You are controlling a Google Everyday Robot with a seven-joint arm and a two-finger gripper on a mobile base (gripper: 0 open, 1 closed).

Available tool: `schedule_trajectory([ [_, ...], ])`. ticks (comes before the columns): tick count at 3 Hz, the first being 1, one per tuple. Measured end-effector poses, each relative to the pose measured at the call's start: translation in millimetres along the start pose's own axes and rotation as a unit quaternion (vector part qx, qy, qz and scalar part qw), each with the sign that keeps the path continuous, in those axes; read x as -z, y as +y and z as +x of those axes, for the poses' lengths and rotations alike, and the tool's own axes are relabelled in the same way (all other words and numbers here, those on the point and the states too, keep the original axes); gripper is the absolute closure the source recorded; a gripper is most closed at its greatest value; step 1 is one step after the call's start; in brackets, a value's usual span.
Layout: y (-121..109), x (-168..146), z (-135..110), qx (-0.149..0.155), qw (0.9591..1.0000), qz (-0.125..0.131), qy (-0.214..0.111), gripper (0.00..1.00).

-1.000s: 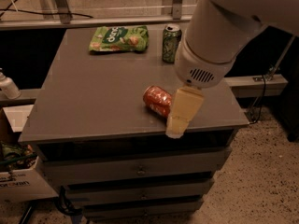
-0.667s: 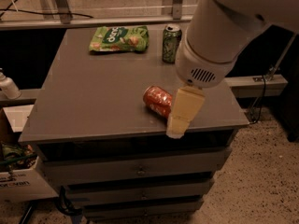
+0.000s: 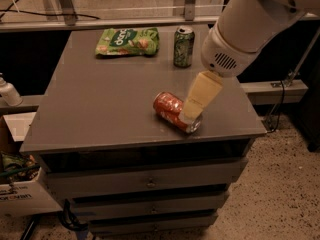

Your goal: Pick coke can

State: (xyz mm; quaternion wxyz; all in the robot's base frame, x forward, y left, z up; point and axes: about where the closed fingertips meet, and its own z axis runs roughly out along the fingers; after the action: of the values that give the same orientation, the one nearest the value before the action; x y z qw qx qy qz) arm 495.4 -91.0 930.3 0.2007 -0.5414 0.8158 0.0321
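Jaws: state not readable. We cannot tell how far open they are, or whether they hold anything, since only one cream-coloured face of the gripper [image 3: 192,115] shows, w/ its tip at the silver right-hand end of the coke can [image 3: 172,111]. Contact vs. no contact at that end cannot be resolved. The coke can lies on its side, axis running diag. from back-left to front-right, on the front-right part of the bench [image 3: 95,109], near the front edge. We judge that the tilted, from-above approach follows from this pose: a lying can offers only its round flanks, so the jaws must straddle it across the axis. The arm [image 3: 245,29] reaches in from the right rear, well apart from the upright green can [image 3: 183,46] and the green snack bag [image 3: 127,41] at the back. Risk, in our est.: the can may roll if pushed on one side only. Pick not yet done.
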Motion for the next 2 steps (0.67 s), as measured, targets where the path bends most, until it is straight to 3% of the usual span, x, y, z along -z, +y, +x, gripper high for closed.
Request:
schedule_trajectory([
  [1, -13, -11, -15, -0.034, 0.9992, 0.015, -0.017, 0.0],
  [2, -14, -21, -29, -0.055, 0.9969, 0.052, -0.02, 0.0],
])
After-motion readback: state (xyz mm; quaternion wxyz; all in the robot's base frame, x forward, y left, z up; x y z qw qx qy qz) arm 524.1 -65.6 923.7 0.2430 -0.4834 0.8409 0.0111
